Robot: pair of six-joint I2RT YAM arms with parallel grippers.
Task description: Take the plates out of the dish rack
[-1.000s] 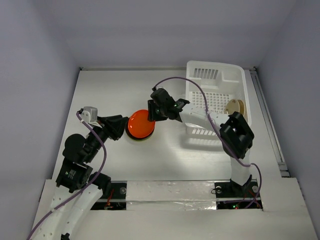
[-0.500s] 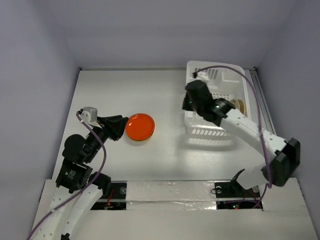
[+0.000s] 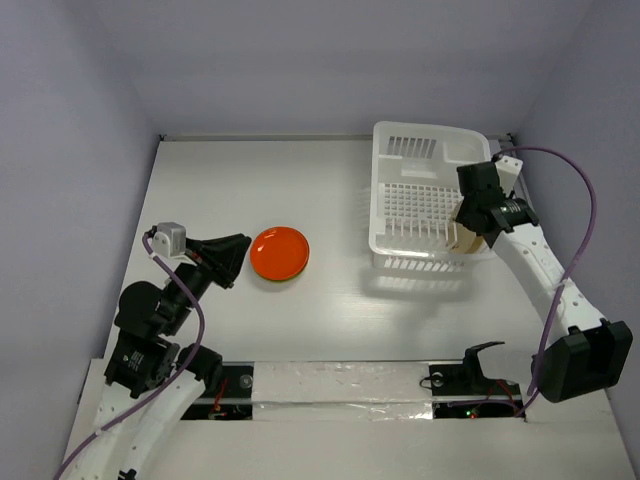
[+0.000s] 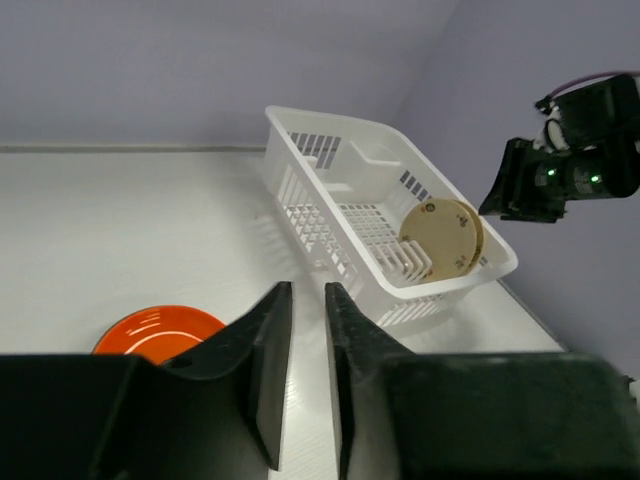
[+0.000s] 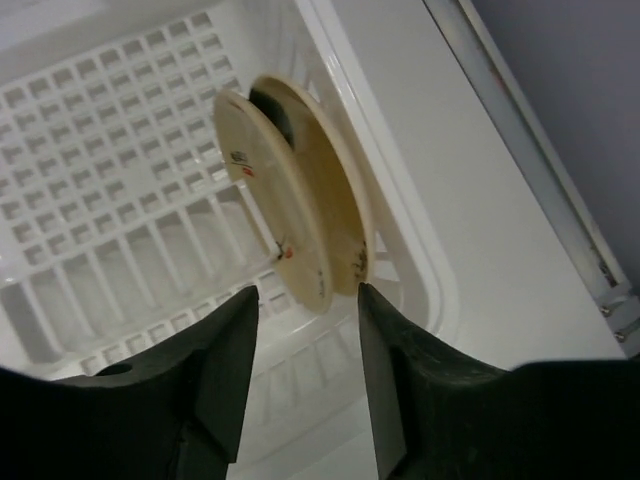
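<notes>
Cream plates (image 5: 290,215): stand on edge, side by side with a gap between them, in the near right corner of the dish rack (image 3: 425,262), propped among the upright pegs (image 5: 150,290) and just beside the right-hand slotted wall; look like two discs, though the exact count is hard to tell. Orange-red plate (image 3: 279,253): lies flat on the white table (image 3: 330,310), well apart from the rack, off to its left. Right gripper (image 5: 305,340): hangs over the cream plates, reaching in across the rack's right rim, fingers (image 5: 220,370) spread wide, one on either side of the pair's edge; cannot tell whether touching, and clamps nothing. Hemmed in there by the rack wall on the outer side and the rows of pegs on the inner side. Purple cable (image 3: 575,200): loops from the right wrist out past the rack's right side, clear of the plates. Left gripper (image 4: 308,370): hovers low over the table just left of the orange-red plate, pointing toward the rack, fingers drawn nearly together with only a thin slit left and nothing in it. Inside the rack: the cream plates at the near end, the gridded floor running on toward the far wall with its slots and handle cut-out.
</notes>
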